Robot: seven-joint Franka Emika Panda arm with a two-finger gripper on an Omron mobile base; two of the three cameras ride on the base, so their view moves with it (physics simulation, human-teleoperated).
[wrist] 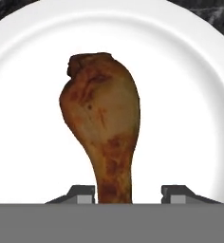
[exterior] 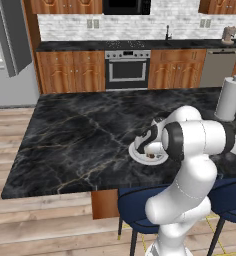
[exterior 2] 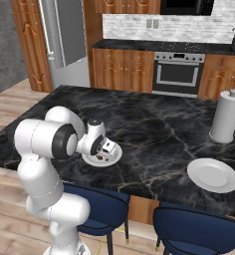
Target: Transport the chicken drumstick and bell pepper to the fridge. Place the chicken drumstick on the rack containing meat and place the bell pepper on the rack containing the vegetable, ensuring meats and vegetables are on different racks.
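- Gripper (wrist: 128, 193) down over white plate (wrist: 190, 71), fingertips (wrist: 80, 192) either side of drumstick (wrist: 102, 123) bone end
- Jaws partly open, gap visible on both sides of bone in hand view; not yet clamped, nothing held for certain
- Drumstick flat on plate, thick end pointing away from hand, thin end between the tips
- Risk: bone end narrow and tapered, likely to slip or pivot once pinched, heavy end swinging down on lift
- Risk: left tip looks closer to bone than right; uneven contact could nudge drumstick sideways across smooth plate before grip sets
- Risk: tips low against plate; closing could scrape or drag plate along counter (exterior: 80, 135)
- Plate sits near counter edge on robot side, just ahead of arm in left base view (exterior: 149, 152)
- Second white plate (exterior 2: 212, 175) well off to hand's right in right base view; empty
- Paper towel roll (exterior 2: 226, 117) upright beyond second plate, clear of hand
- Fridge (exterior: 10, 55) far across room past counter, door ajar; shelves not readable from here
- Blue stools (exterior 2: 102, 206) tucked under counter by base, possible snag when driving off
- Pepper not identified
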